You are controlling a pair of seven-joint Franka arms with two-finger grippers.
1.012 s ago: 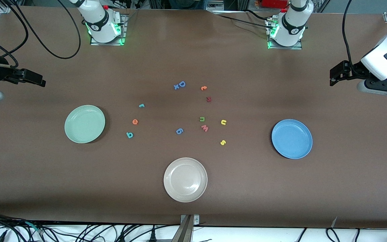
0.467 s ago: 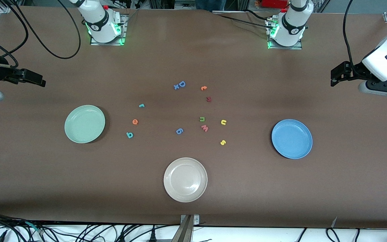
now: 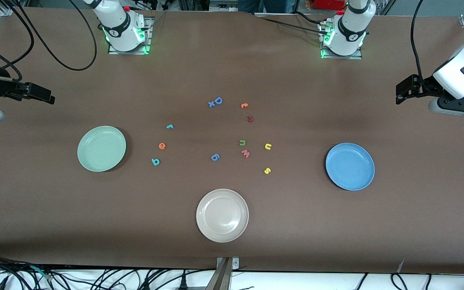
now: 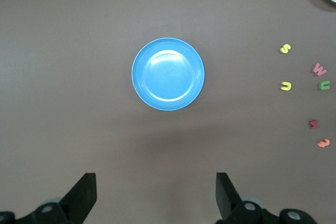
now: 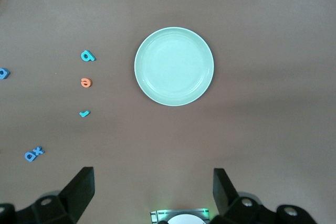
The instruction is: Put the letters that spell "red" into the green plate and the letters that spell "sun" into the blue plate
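- Brown table (image 3: pixel 232 60) carries every piece, both arm bases along its top edge in the front view.
- Teal "r" (image 3: pixel 169 126), orange "e" (image 3: pixel 162 146) and teal "d" (image 3: pixel 155 162) lie loose near the green plate (image 3: pixel 101 148), on its side toward the table's middle.
- Olive "n" (image 3: pixel 242 142), yellow "u" (image 3: pixel 268 146) and yellow "s" (image 3: pixel 267 170) lie apart, between the table's middle and the blue plate (image 3: pixel 350 166).
- Both plates hold nothing.
- Pink "w" (image 3: pixel 245 153) sits just beside the "n"; the beige plate (image 3: pixel 222 215) is nearest the front camera.
- Left gripper (image 4: pixel 156 192) hangs spread wide over bare table at its own end, holding nothing.
- Right gripper (image 5: pixel 152 190) waits likewise, spread wide at its end.
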